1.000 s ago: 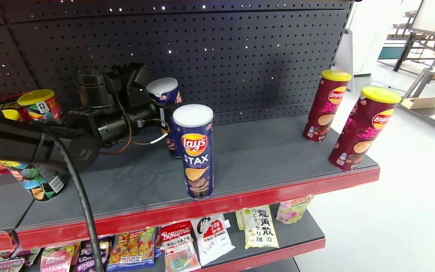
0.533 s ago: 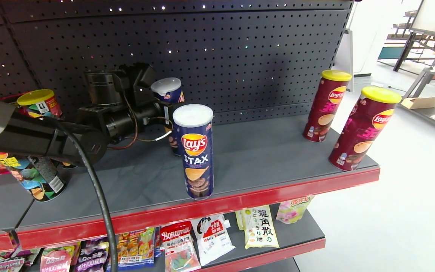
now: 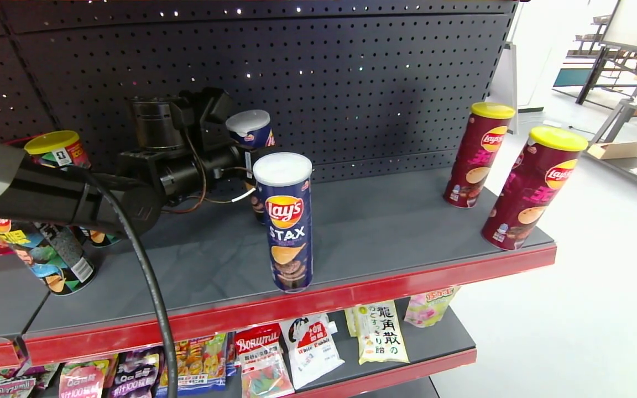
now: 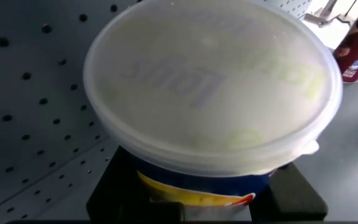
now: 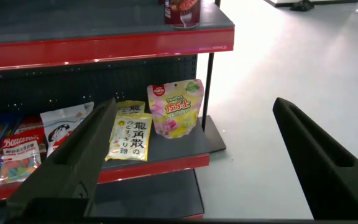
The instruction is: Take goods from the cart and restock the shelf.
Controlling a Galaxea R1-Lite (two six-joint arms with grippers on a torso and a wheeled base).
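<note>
Chip canister [image 3: 248,120], white-lidded, in left end effector [image 3: 247,166], behind front canister [image 3: 289,221]

Even light from above and in front falls on the grey shelf [image 3: 385,232], where the cans [image 3: 290,221] throw only faint, soft shadows. The pegboard [image 3: 351,83] behind stays dark, with pinpoints of light sparkling through holes near the top of the frame. The floor [image 3: 573,309] at the right glares almost white, and the lower shelf [image 3: 440,337] sits in shade. The lid [image 4: 210,81] of the blue can [image 4: 253,182] glows pale. The right gripper [image 5: 194,102] is a dark silhouette against bright floor.
</note>
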